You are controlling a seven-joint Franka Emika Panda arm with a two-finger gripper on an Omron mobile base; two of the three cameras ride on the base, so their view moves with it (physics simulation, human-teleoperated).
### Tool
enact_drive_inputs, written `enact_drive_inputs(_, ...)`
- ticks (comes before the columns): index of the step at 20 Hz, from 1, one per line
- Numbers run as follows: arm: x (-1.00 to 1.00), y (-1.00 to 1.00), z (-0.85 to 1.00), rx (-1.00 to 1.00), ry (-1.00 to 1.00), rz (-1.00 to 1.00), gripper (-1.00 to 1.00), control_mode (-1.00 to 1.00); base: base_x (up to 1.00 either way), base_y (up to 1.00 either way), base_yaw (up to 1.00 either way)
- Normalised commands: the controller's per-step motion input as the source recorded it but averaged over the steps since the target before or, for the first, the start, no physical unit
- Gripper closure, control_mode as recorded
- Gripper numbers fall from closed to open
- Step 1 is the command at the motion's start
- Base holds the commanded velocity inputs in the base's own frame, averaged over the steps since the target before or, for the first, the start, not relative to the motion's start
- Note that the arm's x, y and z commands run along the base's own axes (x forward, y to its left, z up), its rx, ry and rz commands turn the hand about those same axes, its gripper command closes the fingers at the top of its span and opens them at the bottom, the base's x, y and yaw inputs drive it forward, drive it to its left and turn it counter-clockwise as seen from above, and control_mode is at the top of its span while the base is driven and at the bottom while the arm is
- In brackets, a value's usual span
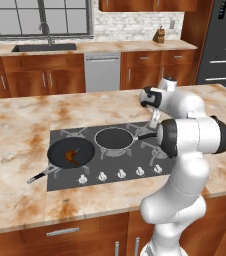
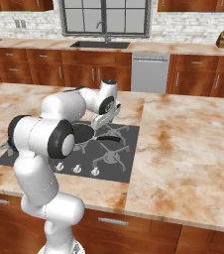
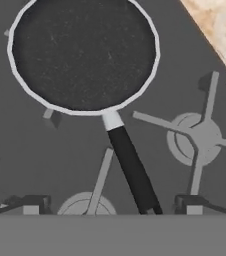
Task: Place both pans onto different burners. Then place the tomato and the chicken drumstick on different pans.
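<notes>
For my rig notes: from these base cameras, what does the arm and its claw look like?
The arm is built of rounded, glossy white shells with dark bands at the joints, most plainly at the black ring on the big elbow. No cables show. The claw is a small pale grey block with two fingers; in the hand view their tips are dark with light grey pads.

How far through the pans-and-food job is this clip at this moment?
Done: both shallow black frying pans sit on cooktop burners, the left pan already holding the brown chicken drumstick, the middle pan empty. In hand: nothing; the end effector is open above the empty pan's long black handle. Left: the tomato must go into the empty pan.
</notes>
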Motion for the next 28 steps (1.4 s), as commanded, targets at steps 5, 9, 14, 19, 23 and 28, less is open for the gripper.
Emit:
enact_drive_inputs(5,-0.59,0.02,0.39,0.00,0.00,-0.52,-1.00,-1.00,0.00,0.00,0.00)
enact_drive_inputs(9,-0.65,0.00,0.33,0.00,0.00,-0.55,-1.00,-1.00,0.00,0.00,0.00)
enact_drive_inputs(14,-0.50,0.02,0.30,0.00,0.00,-0.43,-1.00,-1.00,0.00,0.00,0.00)
enact_drive_inputs(19,-0.15,0.08,0.26,0.00,-0.01,-0.34,-1.00,-1.00,0.00,0.00,0.00)
enact_drive_inputs(23,-0.17,-0.02,0.06,0.02,-0.10,-0.09,-1.00,-1.00,0.00,0.00,0.00)
enact_drive_inputs(28,-0.32,-0.02,0.30,0.16,-0.03,-0.10,-1.00,-1.00,0.00,0.00,0.00)
